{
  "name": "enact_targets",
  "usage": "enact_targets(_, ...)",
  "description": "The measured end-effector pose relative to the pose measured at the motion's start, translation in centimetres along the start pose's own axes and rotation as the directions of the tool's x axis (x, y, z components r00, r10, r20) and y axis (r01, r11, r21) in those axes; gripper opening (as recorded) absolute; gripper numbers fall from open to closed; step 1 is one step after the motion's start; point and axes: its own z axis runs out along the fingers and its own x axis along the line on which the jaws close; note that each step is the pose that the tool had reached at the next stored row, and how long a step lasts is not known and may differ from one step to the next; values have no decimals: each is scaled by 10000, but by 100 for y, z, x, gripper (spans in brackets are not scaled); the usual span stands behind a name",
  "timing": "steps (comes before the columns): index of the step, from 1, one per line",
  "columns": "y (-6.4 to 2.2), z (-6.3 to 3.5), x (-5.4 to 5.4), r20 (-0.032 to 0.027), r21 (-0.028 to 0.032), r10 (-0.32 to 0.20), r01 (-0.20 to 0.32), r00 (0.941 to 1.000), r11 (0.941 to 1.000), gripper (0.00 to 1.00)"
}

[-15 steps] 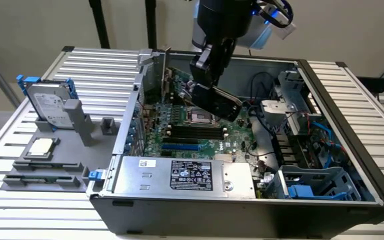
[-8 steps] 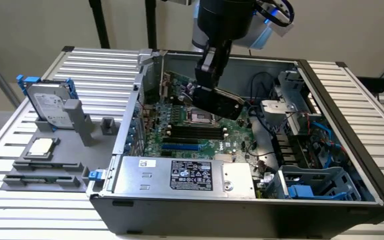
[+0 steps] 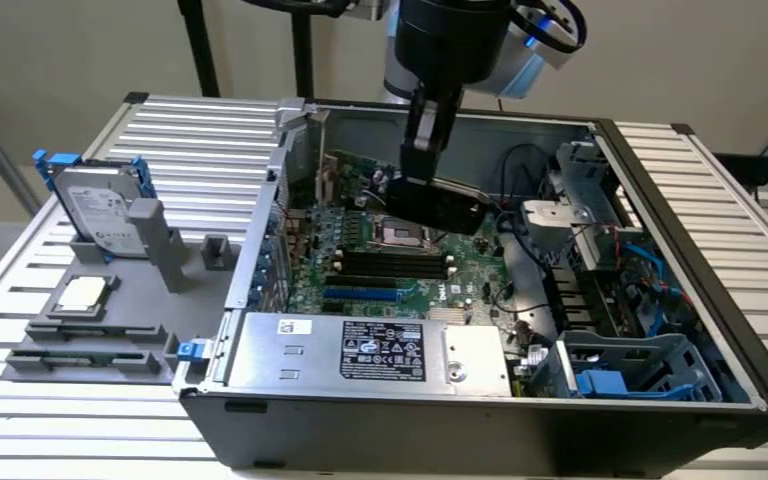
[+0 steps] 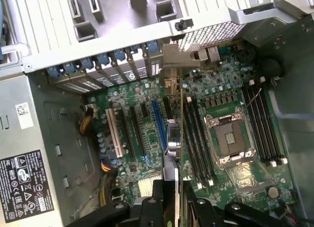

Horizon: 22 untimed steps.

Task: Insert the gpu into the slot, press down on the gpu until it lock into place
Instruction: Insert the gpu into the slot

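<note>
Gripper (image 3: 414, 182) (image 4: 175, 200): fingers clamped on the gpu, reaching down into the open case from above.
Gpu (image 3: 444, 208) (image 4: 172, 138): black card pinched between the fingers, hanging over the motherboard and not touching it. From the wrist view it's edge-on, running straight away from the fingers toward the rear wall of the case.
Bracket (image 4: 182, 58): the card's metal end, at the far tip from the fingers, up near the row of blue-tabbed expansion openings.
Slot (image 3: 361, 296) (image 4: 158, 123): bright blue strip on the board, below the gripper and just to one side of the card's edge. Its groove is uncovered, so the card isn't seated.
Memory slots (image 3: 384, 262) (image 4: 196, 138): black parallel strips on the other side of the card from the blue one.
CPU socket (image 3: 402, 236) (image 4: 229, 138): open metal frame, past the memory slots, under the gripper in the exterior view.
Power supply (image 3: 357, 350) (image 4: 24, 173): silver box with a black label, farther from the gripper than the slot.
Hard drive (image 3: 97, 215): silver, white label, propped up outside the case, well away from the gripper.
</note>
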Motion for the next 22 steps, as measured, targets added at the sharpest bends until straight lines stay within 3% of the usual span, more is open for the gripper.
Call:
enact_targets(7, -1, 29, 0, 213, 17, -1065, 1065, 9941, 9943, 26)
enact_targets(11, 1, 53, 2, 248, 111, -1596, 1593, 9869, 9872, 26)
enact_targets(15, 57, 109, 19, 276, 189, -1751, 1746, 9842, 9845, 26)
enact_targets(22, 156, 237, 62, 286, 211, -1826, 1820, 9828, 9831, 26)
